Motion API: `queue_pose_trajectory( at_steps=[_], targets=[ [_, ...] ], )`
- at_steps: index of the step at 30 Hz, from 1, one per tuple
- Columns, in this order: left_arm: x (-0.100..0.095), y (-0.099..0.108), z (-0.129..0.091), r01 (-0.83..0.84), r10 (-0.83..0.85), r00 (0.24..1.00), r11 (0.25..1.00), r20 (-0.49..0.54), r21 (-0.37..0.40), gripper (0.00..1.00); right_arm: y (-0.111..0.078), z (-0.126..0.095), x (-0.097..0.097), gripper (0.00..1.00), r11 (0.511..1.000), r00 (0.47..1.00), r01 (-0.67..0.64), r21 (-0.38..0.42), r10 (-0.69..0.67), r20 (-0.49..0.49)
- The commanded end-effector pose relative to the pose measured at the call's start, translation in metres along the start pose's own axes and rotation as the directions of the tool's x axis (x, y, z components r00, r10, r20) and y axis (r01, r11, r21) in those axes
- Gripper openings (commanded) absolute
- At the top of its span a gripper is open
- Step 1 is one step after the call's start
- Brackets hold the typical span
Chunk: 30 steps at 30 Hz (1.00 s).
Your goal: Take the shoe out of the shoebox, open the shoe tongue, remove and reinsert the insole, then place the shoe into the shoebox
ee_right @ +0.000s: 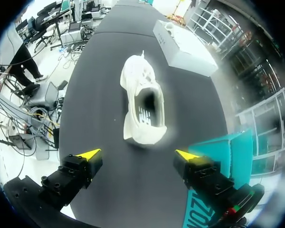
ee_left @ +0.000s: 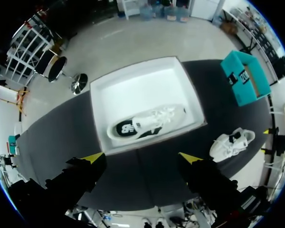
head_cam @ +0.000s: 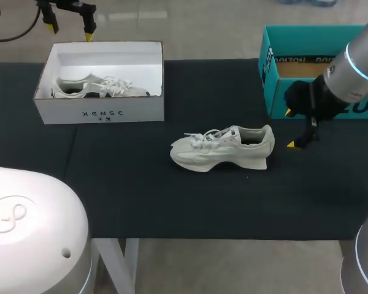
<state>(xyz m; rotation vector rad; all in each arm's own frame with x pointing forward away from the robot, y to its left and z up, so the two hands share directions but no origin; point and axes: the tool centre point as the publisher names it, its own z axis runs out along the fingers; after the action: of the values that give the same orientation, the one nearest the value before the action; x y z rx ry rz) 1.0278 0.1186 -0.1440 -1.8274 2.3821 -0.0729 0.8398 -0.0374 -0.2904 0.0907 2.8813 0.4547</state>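
Two shoes are seen: one shoe (head_cam: 224, 149) mid-tabletop (head_cam: 172, 202), a second shoe (head_cam: 98, 87) inside the far-left white box (head_cam: 98, 113). A teal box (head_cam: 276, 86) is set far-right. Left end effector (head_cam: 70, 32) and right end effector (head_cam: 289, 128) are held wide.

white shoebox (head_cam: 67, 110): dark lettering on front wall | teal box (head_cam: 275, 92): white lettering | insole (ee_right: 146, 111) of shoe (ee_right: 135, 78): pale logo

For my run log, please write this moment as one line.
left end effector: open, above white shoebox | right end effector: open, near heel of shoe on table | second shoe: inside white shoebox
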Motion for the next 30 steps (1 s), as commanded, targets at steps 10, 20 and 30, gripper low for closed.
queue_pose_trajectory(
  at_steps=[10, 20, 30],
  targets=[
    [-0.0003, -0.0012, -0.0002, 0.0, 0.0, 1.0, 1.0, -0.001, -0.003, 1.0, 0.0002, 0.0014, -0.0001, 1.0, 1.0, 1.0, 0.0, 0.001, 0.0, 0.001],
    [-0.0003, -0.0012, -0.0002, 0.0, 0.0, 1.0, 1.0, -0.001, -0.003, 1.0, 0.002, 0.004, -0.0007, 1.0, 1.0, 1.0, 0.011, -0.001, -0.011, -0.002],
    [-0.0003, -0.0012, -0.0002, 0.0, 0.0, 1.0, 1.0, -0.001, -0.003, 1.0, 0.0059, 0.0112, -0.0051, 1.0, 0.999, 0.999, 0.032, -0.043, -0.032, -0.006]
  ],
)
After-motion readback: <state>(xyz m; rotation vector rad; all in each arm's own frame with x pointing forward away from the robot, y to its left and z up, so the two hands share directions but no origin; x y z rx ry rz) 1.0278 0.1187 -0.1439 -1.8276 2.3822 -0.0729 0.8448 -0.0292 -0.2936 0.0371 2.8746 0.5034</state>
